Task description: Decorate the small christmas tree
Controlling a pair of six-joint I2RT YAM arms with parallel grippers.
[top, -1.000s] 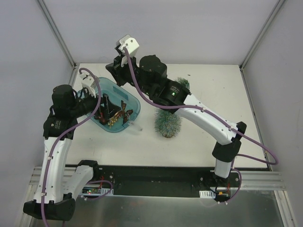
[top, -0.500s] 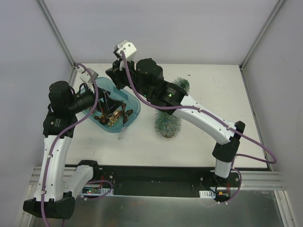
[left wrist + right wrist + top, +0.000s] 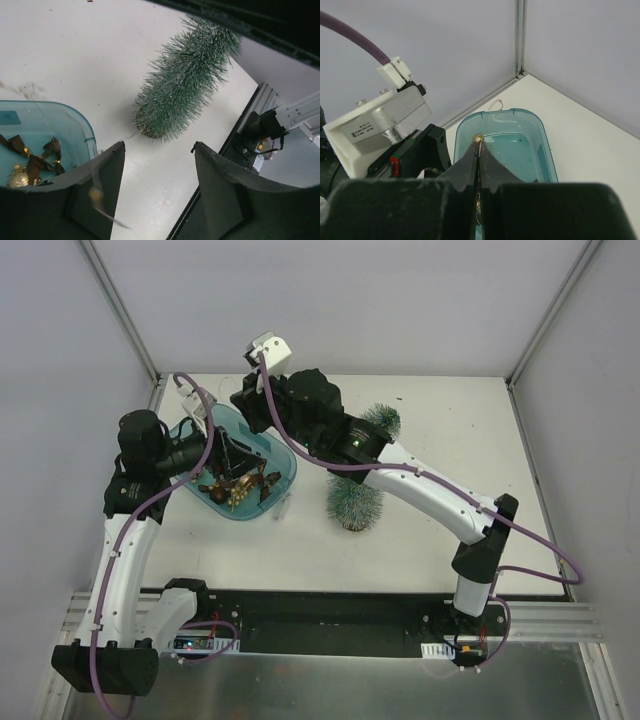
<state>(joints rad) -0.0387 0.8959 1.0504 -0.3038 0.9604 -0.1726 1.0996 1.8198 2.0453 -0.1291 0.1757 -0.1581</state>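
The right pincer [image 3: 479, 146] was clenched, with a small gold bead [image 3: 478, 137] pinched at its very tips, and it hung above the far end of the teal tray [image 3: 287, 474]. Over the last second its arm had eased a little closer to that far rim. The left pincer [image 3: 158, 148] stood over the tray's edge with its jaws apart and nothing plainly between them. A blurred gold speck on a thread hung by one finger, too soft to say whether it touched. The left wrist had re-angled above the tray's left side without leaving the heap of brown bows and gold pieces [image 3: 238, 486] inside. Tray and heap lay where they had a second before. This read as the picking stage: one trinket looked secured, and the other arm seemed to be lining up for a second. The small christmas tree [image 3: 353, 502] stood upright on its round base to the right of the tray, well apart from it, unmoved. No ornament showed on it, so the decorating proper appeared not yet begun. The tree's green top [image 3: 384, 418] showed further right of the tray, behind the right arm. The white table [image 3: 450, 430] under the tray was matte and plain. Pale grey wall panels [image 3: 330, 300] in aluminium posts enclosed it beyond the tray's far end and on both sides.
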